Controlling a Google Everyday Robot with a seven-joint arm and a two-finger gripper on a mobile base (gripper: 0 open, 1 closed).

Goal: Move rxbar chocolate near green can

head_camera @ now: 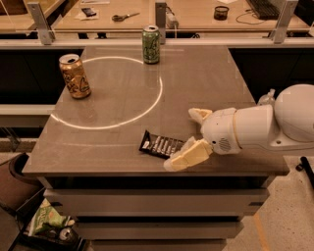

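Observation:
The rxbar chocolate (159,145), a flat dark bar with pale lettering, lies near the front edge of the grey table (196,78). The green can (151,44) stands upright at the table's far edge, well away from the bar. My gripper (185,138) is at the bar's right end, open, with one cream finger (199,115) behind it and the other finger (189,155) in front of it, low over the table. The bar's right end lies between the fingers, not clamped.
A gold-orange can (74,76) stands at the table's left. A pale light ring (110,90) marks the tabletop. A counter (196,12) with scissors and small items runs behind. A green bag (46,218) lies on the floor at lower left.

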